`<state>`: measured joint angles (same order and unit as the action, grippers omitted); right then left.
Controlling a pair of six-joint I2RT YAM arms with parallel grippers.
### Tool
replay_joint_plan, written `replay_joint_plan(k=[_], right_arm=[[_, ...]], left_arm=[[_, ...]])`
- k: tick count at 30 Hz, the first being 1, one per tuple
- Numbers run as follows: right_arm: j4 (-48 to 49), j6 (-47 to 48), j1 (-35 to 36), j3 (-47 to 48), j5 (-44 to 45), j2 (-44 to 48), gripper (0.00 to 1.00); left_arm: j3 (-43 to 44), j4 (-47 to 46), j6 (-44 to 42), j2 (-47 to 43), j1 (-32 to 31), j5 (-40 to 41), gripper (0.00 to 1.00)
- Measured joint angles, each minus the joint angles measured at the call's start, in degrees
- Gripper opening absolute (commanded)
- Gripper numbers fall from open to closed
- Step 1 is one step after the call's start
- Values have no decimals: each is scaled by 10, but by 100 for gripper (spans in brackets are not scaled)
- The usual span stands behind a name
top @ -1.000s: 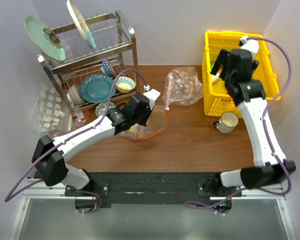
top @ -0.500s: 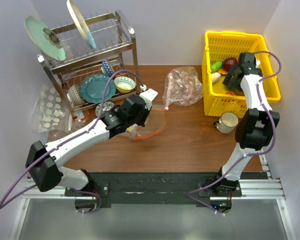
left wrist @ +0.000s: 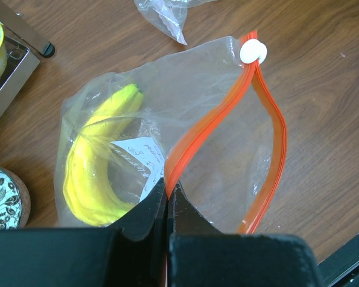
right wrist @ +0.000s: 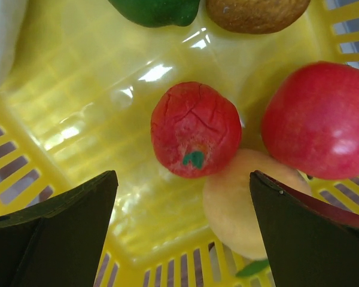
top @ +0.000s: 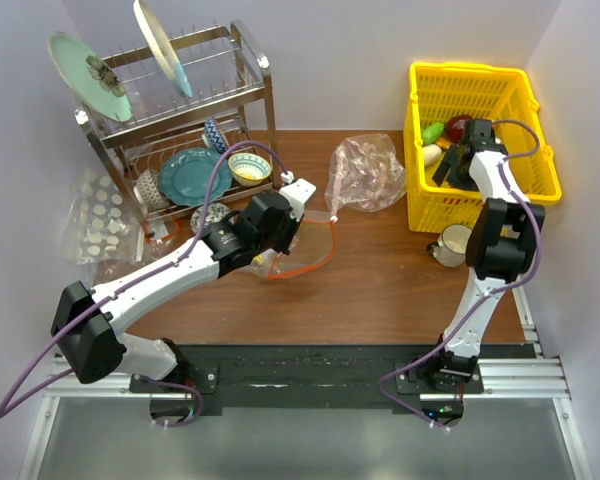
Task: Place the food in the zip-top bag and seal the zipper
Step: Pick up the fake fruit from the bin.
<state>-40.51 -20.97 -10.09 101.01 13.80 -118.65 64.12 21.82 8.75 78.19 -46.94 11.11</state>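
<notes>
My right arm has folded down since a second ago. The right gripper now hangs spread wide inside the yellow basket, at two o'clock on the table, with a red fruit showing between its fingers. The left gripper, pressed together, pinches the zipper of the zip-top bag mid-table. The bag's mouth gapes open, with the banana inside at ten o'clock of that grip.

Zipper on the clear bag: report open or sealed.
Open. The zipper has its orange strips bowed wide apart below the white slider.
</notes>
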Motion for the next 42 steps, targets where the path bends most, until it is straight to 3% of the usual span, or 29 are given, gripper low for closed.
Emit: replay_joint_plan(k=[3,7,8,9,14,21,30,35,42], right_arm=[[17,0,0,2,2,-22,95],[33,-3,0,2,2,-38,77],[35,-3,0,2,2,-40,65],[37,-7,0,2,1,-41,61],[37,-16,-2,2,0,-42,49],[28,-15,-2,-15,-1,-6,49],[31,-12,-2,-51,-56,220,54],[56,-23,-3,-93,-136,331,54],[101,-78,0,-205,-319,438,53]], left_arm=[[0,0,0,0,0,0,0],[-1,0,0,0,0,0,0],[-1,0,0,0,0,0,0],[-2,0,0,0,0,0,0],[-3,-1,0,0,0,0,0],[-3,-2,-1,0,0,1,0],[-3,-2,-4,0,0,0,0],[-3,-2,-4,-4,0,0,0],[-3,-2,-4,-13,0,-1,0]])
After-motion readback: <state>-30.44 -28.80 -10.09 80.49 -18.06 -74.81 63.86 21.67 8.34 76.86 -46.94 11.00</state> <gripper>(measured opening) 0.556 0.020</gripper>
